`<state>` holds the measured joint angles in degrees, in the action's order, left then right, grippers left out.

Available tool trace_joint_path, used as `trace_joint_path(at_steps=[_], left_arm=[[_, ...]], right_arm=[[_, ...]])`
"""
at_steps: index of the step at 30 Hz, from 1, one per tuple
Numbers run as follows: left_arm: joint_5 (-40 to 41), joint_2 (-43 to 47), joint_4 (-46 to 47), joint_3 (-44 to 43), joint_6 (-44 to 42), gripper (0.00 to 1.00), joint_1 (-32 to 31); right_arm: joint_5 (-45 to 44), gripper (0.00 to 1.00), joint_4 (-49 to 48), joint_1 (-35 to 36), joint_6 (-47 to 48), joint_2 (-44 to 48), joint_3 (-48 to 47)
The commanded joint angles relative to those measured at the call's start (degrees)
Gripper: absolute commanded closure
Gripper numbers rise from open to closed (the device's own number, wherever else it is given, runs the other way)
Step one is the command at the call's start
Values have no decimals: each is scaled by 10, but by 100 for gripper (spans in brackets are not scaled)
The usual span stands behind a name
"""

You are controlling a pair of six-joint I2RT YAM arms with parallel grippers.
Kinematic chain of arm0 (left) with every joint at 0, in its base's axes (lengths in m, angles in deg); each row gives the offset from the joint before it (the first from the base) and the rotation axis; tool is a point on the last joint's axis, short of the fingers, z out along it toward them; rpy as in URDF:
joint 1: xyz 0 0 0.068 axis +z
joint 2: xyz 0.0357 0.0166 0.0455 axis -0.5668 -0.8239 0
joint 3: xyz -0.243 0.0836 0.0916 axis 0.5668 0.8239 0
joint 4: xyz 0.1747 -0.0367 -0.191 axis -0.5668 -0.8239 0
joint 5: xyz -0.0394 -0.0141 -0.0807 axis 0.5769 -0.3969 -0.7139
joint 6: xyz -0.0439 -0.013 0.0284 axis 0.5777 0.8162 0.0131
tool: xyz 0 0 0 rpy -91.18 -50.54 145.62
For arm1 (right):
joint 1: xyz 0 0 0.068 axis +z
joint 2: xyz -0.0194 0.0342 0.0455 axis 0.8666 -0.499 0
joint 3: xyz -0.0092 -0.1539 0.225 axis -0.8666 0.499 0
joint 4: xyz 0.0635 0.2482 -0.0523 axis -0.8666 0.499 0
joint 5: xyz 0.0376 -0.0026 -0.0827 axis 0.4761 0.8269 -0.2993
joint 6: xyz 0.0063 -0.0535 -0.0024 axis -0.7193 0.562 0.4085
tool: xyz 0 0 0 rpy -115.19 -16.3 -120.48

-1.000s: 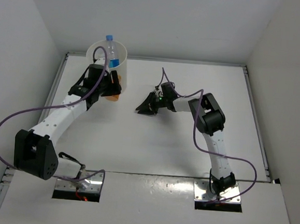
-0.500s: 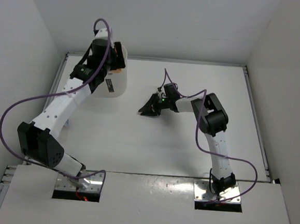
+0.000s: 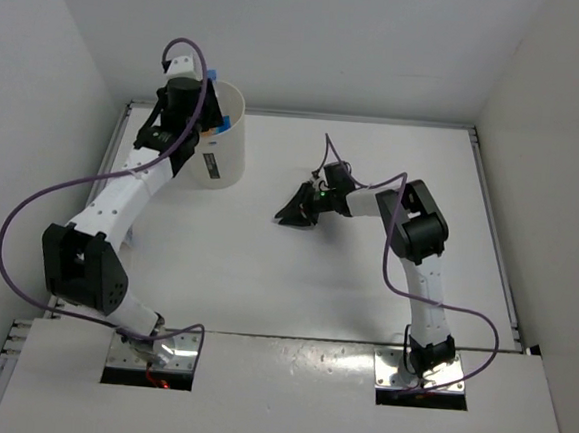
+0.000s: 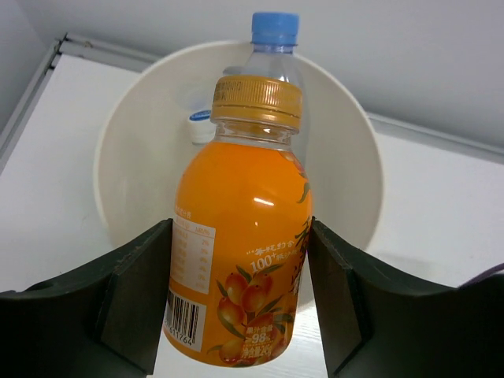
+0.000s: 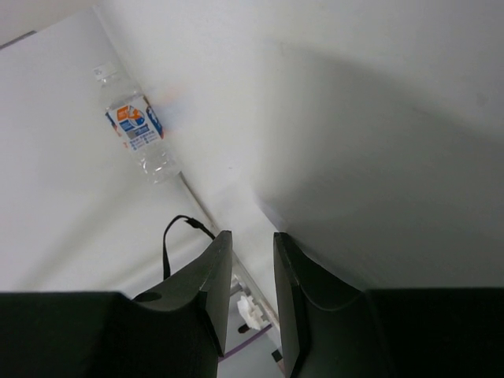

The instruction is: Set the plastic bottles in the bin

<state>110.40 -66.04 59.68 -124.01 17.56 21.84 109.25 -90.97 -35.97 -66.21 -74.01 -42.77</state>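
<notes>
1. The left hand (image 4: 240,228) holds the orange bottle (image 4: 244,173), one finger on each side of its labelled body. The bottle hangs over the mouth of the bin (image 4: 130,157), which sits in the far left corner of the counter (image 3: 365,273).
2. A blue-capped bottle (image 4: 275,27) already leans on the bin's far wall, with a pale cap (image 4: 200,126) beside it. The bare part of the bin floor is the better target.
3. Before letting go, check that both ends of the orange bottle lie within the rim. From the wrist view its cap reaches toward the far rim, so I judge the margin there is the smaller one.
4. The bottle looks full, hence heavy. Lowering it a little and then opening the fingers wide in one move should stop it bouncing or tipping the bin.
5. The left wall (image 3: 47,107) and back wall (image 3: 333,49) stand close to the bin. Open room lies upward and back toward the near side, so withdraw that way and keep clear of the rim.
6. The right hand (image 5: 250,244) has its fingers narrow with nothing between them. It sits low over mid-counter, well apart from the bin, so it should not get in the way.
7. The right wrist view shows a clear labelled bottle (image 5: 135,134) lying far from that hand. The top view shows only a bit of it, at the left edge of the counter beside the left arm.
</notes>
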Motion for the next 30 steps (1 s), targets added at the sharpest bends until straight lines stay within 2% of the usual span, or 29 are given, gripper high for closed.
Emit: trace_joint_path(at_steps=[1, 5, 7, 8, 9, 11, 12, 17, 20, 23, 24, 26, 30], left_arm=[[9, -15, 41, 0, 3, 94, 12], [9, -31, 46, -5, 8, 92, 23], [2, -37, 52, -10, 8, 80, 23], [2, -37, 52, -10, 8, 59, 23], [2, -37, 52, -16, 8, 58, 23], [2, -37, 52, -17, 14, 15, 23], [32, -31, 52, -23, 14, 0, 23], [152, 11, 58, -36, 7, 0, 29], [193, 53, 58, -16, 7, 0, 64], [209, 101, 20, 33, 7, 0, 110], [226, 110, -36, 46, 20, 0, 132], [218, 130, -85, 95, 58, 0, 156], [141, 182, -150, 210, 53, 0, 187]], right_arm=[[-23, 71, 75, -11, -1, 4, 20], [-23, 71, 81, -16, 15, 16, 32], [-23, 71, 81, -16, 15, 21, 38], [-23, 71, 81, -16, 15, 21, 46], [-23, 71, 81, -16, 15, 21, 51], [-23, 71, 81, -21, 15, 21, 51], [-18, 71, 81, -21, 15, 21, 51], [-18, 71, 81, -21, 15, 21, 45], [-18, 71, 81, -21, 15, 10, 45], [-13, 71, 76, -21, 15, 10, 45], [-13, 71, 71, -26, 15, 10, 45], [-13, 71, 66, -32, 15, 10, 51], [-13, 71, 54, -39, 15, -1, 64]])
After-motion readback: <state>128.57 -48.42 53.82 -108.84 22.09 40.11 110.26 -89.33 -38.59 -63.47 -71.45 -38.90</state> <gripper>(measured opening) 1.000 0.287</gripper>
